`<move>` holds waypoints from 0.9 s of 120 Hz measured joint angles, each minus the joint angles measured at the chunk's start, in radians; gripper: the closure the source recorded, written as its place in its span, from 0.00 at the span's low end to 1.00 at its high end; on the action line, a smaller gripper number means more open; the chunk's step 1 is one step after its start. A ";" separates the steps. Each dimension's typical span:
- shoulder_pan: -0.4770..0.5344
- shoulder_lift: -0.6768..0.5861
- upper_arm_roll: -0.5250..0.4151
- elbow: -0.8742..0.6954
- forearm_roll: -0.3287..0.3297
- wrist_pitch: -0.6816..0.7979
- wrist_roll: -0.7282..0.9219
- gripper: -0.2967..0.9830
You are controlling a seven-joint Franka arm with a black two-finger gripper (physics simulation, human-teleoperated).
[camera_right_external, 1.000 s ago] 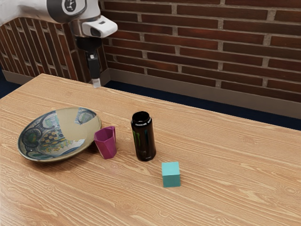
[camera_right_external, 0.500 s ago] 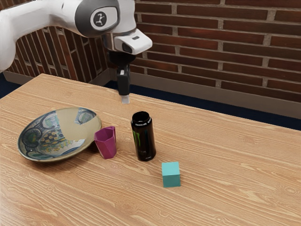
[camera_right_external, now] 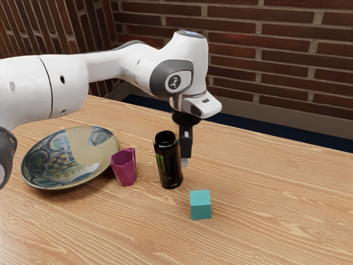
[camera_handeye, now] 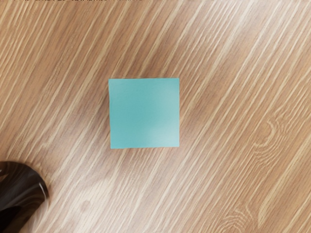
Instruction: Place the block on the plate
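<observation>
One teal block [camera_right_external: 201,205] lies on the bench [camera_right_external: 270,193], lower than the pincer [camera_right_external: 185,162], apart from it and farther from the bench's back edge; clenched or released, I cannot tell.

The wrist view cuts off what looks like the black can [camera_handeye: 18,196].

The glossy white, jointed robot arm [camera_right_external: 66,85] reaches in from the exterior view's left — its near links roughly level, its wrist [camera_right_external: 190,69] bent downward. Below the white hand [camera_right_external: 202,106], the slim black two-finger gripper [camera_right_external: 185,162] hangs nearly upright — pointing down.
</observation>
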 joint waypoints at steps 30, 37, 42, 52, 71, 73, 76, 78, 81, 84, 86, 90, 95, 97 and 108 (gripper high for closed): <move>-0.001 0.064 -0.003 -0.063 -0.036 0.101 -0.002 0.23; -0.002 0.084 -0.008 -0.072 -0.041 0.128 -0.003 0.23; -0.002 0.095 -0.010 -0.074 -0.046 0.145 -0.003 0.23; -0.001 0.122 -0.019 -0.076 -0.054 0.175 -0.004 0.23; 0.002 0.177 -0.023 -0.080 -0.075 0.220 -0.005 0.23; 0.002 0.181 -0.023 -0.081 -0.078 0.225 -0.005 0.23; 0.002 0.186 -0.024 -0.081 -0.081 0.230 -0.005 0.23; 0.003 0.188 -0.023 -0.082 -0.082 0.234 -0.005 0.23; 0.003 0.192 -0.023 -0.082 -0.085 0.239 -0.005 0.23; 0.003 0.195 -0.023 -0.083 -0.087 0.244 -0.005 0.23; 0.003 0.197 -0.024 -0.083 -0.088 0.247 -0.005 0.23; 0.004 0.201 -0.024 -0.085 -0.090 0.252 -0.005 0.23; 0.006 0.208 -0.024 -0.087 -0.092 0.258 -0.006 0.23; 0.006 0.210 -0.024 -0.088 -0.093 0.260 -0.006 0.23; 0.007 0.226 -0.024 -0.089 -0.100 0.271 -0.006 0.23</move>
